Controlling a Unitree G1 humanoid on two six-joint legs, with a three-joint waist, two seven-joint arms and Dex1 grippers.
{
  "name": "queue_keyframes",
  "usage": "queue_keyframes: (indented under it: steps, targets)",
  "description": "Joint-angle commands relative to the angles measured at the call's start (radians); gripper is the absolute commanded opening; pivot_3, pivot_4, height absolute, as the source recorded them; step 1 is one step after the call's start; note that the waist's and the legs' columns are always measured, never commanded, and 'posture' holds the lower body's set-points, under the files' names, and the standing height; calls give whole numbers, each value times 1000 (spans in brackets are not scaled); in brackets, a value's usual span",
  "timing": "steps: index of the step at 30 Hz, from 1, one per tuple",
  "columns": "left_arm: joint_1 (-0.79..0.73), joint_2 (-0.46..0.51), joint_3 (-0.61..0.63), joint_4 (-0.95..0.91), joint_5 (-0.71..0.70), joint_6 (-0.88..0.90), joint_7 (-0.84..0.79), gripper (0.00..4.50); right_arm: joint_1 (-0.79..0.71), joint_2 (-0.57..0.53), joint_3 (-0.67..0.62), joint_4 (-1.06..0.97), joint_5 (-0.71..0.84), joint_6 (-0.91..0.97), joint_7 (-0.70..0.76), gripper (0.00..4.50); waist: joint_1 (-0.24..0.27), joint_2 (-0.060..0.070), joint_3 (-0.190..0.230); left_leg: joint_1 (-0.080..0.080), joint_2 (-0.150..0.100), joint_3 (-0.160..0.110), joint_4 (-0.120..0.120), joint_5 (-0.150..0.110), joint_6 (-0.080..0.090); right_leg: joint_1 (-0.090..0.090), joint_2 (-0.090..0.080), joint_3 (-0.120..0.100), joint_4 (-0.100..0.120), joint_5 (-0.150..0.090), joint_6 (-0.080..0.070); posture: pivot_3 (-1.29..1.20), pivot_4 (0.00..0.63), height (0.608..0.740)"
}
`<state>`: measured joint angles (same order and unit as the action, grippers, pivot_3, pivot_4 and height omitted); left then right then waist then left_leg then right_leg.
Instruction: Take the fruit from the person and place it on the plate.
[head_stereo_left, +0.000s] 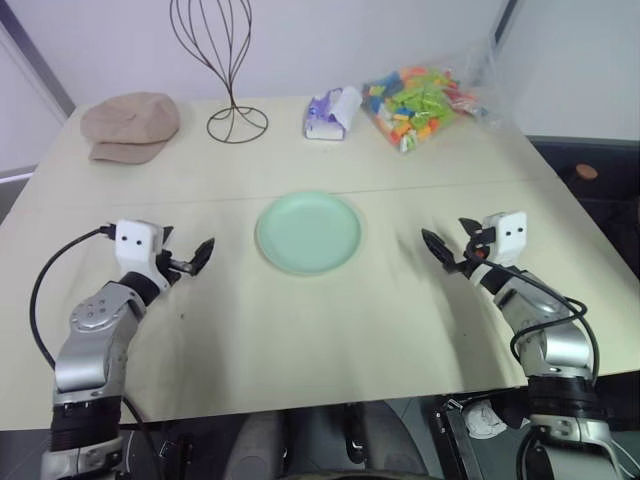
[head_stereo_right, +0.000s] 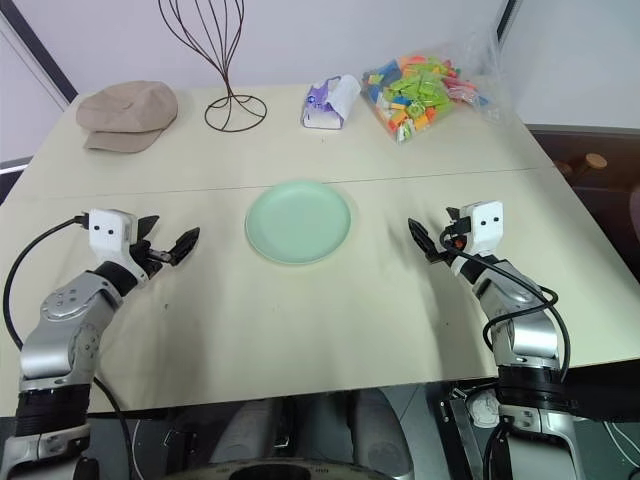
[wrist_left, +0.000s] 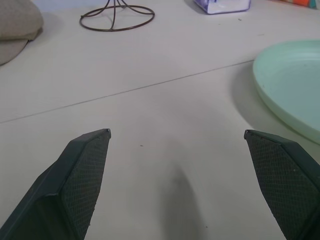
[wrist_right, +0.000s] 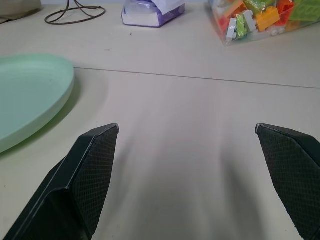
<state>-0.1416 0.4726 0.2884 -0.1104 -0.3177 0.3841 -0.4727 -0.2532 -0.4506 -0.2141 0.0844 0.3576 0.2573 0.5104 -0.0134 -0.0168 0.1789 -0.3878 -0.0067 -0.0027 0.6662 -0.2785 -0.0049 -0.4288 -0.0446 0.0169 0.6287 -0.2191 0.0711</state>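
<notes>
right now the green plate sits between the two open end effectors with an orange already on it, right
Not quite: the plate is bare, with no orange on it, as the left eye view shows. The rest holds: it lies on the table between the left end effector and the right end effector, both open.

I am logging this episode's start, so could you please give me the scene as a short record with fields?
plate: pale green plate, bare, at the middle of the table
left tool: left tool open, holding nothing, to the plate's left
right tool: right tool open, holding nothing, to the plate's right
far edge, left to right: beige cap, wire stand, tissue pack, bag of coloured blocks
task progress: nothing on the plate yet
</notes>
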Motion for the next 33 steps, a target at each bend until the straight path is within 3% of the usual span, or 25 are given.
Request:
queue_keyframes:
  steps: [1,25,33]
  targets:
    - [-15,7,14,-26,-20,-15,-6,4481,-18,-9,-24,-33,8,-5,-3,4500,0,0,0,0,0,0,0,0,0,0,0,0,0,0,0,0,150,740]
    - [-1,20,38,-30,-31,-39,-2,4481,-19,-11,-33,-33,17,-9,6,4500,0,0,0,0,0,0,0,0,0,0,0,0,0,0,0,0,150,740]
    - [33,65,54,-46,-77,-19,-70,4481,11,-47,-61,-65,52,16,49,4500,0,0,0,0,0,0,0,0,0,0,0,0,-1,0,0,0,150,740]
